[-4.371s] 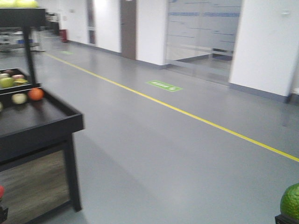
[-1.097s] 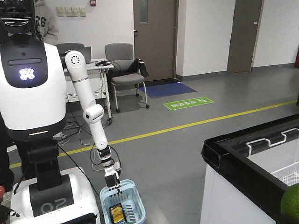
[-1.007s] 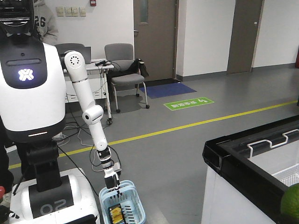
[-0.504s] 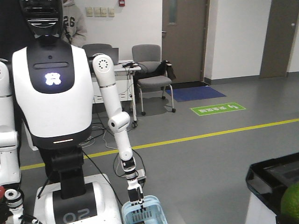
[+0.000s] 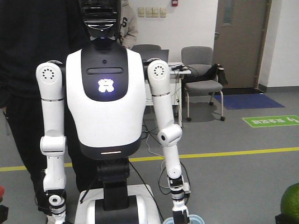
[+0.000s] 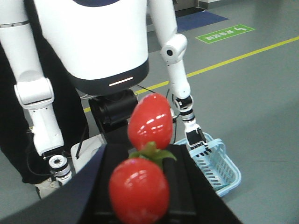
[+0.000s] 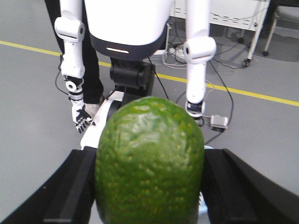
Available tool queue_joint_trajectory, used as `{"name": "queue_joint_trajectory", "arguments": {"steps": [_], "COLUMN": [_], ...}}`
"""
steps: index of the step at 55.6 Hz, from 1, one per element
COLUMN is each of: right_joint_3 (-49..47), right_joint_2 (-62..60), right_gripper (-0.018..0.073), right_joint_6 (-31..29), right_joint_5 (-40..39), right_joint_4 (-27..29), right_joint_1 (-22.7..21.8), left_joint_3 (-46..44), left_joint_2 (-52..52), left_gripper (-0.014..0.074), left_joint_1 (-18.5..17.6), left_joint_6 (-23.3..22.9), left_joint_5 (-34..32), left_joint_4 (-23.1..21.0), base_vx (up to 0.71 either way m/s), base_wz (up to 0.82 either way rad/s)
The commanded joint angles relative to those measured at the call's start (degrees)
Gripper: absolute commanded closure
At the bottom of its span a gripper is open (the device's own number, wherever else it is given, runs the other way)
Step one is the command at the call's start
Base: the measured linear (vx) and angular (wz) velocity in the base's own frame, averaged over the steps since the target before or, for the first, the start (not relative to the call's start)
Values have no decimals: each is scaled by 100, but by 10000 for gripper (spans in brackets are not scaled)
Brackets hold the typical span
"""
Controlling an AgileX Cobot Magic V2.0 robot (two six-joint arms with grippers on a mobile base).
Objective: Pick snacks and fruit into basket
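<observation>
A pair of glossy red fruit [image 6: 140, 189] joined by a green leaf sits between the black fingers of my left gripper [image 6: 141, 179], which is shut on it. My right gripper [image 7: 149, 186] is shut on a big bumpy green fruit [image 7: 149, 158] that fills its jaws. Both fruit peek in at the front view's bottom corners, the green fruit [image 5: 290, 204] on the right. The light blue basket [image 6: 224, 168] hangs low from the hand of a white humanoid robot [image 5: 110, 93] facing me; only its rim [image 5: 194, 219] shows in the front view. Snacks are out of view.
A person in black [image 5: 28, 70] stands right behind the humanoid. Grey chairs [image 5: 201, 70] and a desk line the back wall. A yellow floor line [image 5: 243, 151] crosses the grey floor. The humanoid's other hand [image 7: 80, 116] hangs open on its far side.
The view has swung round: the shelf, then the freezer, have left the frame, and the humanoid now fills the centre, closer. Both fruit stay in my grippers.
</observation>
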Motion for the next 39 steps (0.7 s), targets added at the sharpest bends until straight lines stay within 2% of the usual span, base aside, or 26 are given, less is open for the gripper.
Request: {"name": "queue_joint_trajectory", "arguments": {"steps": [1, 21, 39], "right_joint_3": [-158, -158, -158], "right_joint_2": [-19, -19, -19], "right_gripper": [568, 568, 568], "right_joint_6": [-41, -41, -41], "right_joint_5": [-504, -504, -504], "right_joint_4": [4, 4, 4], "right_joint_1": [-18, -18, -18], "left_joint_3": [-172, -172, -172], "left_joint_2": [-40, -40, -40], "left_gripper": [602, 602, 602], "left_joint_1": [21, 21, 21], "left_joint_6": [-32, -32, -32], "left_joint_5": [-442, -442, -442], "left_joint_4": [-89, -89, -89], "base_vx": [25, 21, 15], "base_wz": [36, 30, 12]}}
